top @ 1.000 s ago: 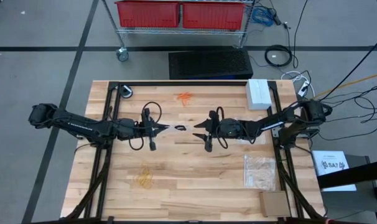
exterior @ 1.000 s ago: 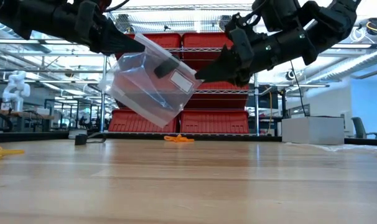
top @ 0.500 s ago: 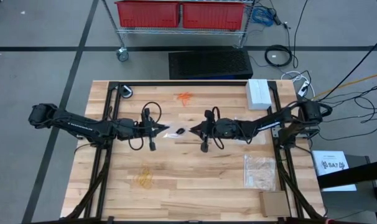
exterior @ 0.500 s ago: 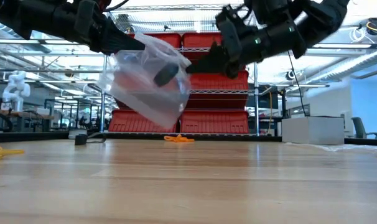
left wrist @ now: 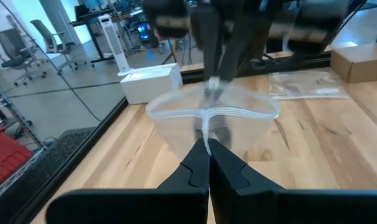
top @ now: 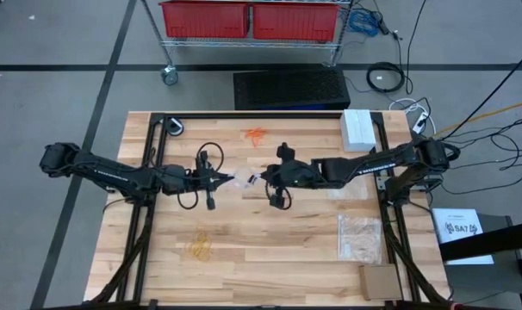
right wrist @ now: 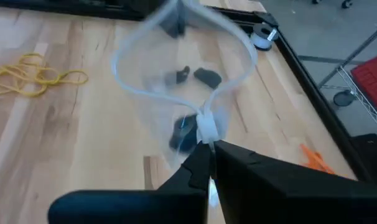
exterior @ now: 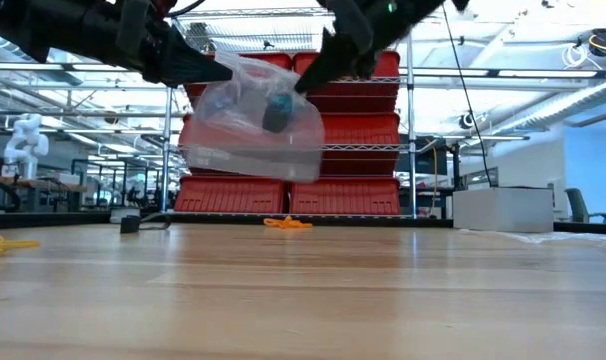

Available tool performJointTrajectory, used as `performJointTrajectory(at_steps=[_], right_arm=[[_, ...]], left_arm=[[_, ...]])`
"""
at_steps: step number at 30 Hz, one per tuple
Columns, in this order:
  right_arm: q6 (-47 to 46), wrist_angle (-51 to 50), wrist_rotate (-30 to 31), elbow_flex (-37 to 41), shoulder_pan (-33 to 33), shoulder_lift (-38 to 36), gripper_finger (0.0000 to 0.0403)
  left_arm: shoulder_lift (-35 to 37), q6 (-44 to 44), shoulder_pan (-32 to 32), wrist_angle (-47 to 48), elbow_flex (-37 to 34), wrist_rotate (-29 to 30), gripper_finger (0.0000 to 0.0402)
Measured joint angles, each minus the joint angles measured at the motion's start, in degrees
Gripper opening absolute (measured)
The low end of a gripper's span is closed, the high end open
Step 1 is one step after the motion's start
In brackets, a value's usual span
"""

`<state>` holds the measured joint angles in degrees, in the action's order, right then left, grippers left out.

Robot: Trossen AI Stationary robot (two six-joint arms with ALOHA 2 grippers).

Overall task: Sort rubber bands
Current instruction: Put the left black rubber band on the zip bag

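Mid-surface, above the wood: a clear bag (exterior: 251, 125) hangs between both arms. Left gripper (top: 229, 180) has its jaws pinching one side of the bag's rim; right gripper (top: 263, 179) pinches the opposite side. Black bands (right wrist: 187, 134) sit inside the bag. Orange bands (top: 256, 135) lie at the far edge of the surface (top: 278, 258), yellow bands (top: 198, 247) toward the near-left.

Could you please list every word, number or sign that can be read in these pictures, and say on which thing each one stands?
"SA7": on the white sheet on the stand to the right of the table; the smaller print above it is too small to read.
Clear plastic bag: no readable print.
White box and cardboard box: no text visible.
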<state>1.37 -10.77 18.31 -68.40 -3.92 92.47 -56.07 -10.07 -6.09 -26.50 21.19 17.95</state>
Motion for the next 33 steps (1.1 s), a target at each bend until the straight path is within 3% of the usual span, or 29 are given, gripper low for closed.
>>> performJointTrajectory(at_steps=[7,17,27,33], right_arm=[[0.82,-12.01,4.31,-6.90,-0.36,0.00,0.0000],[-0.33,-14.64,4.38,-7.17,-0.33,-0.09,0.0000],[-3.80,-20.45,4.10,-7.17,-0.24,-0.09,0.0002],[-1.71,-23.74,4.31,-7.17,0.14,-0.25,0.0041]], left_arm=[[-0.04,0.79,-0.04,-0.19,0.00,-0.97,0.0000],[-1.55,2.20,-0.02,-0.21,0.00,-1.31,0.0000],[-2.51,0.50,0.00,-0.24,0.00,3.24,0.0000],[-0.77,-1.13,0.13,0.93,0.00,8.40,0.0000]])
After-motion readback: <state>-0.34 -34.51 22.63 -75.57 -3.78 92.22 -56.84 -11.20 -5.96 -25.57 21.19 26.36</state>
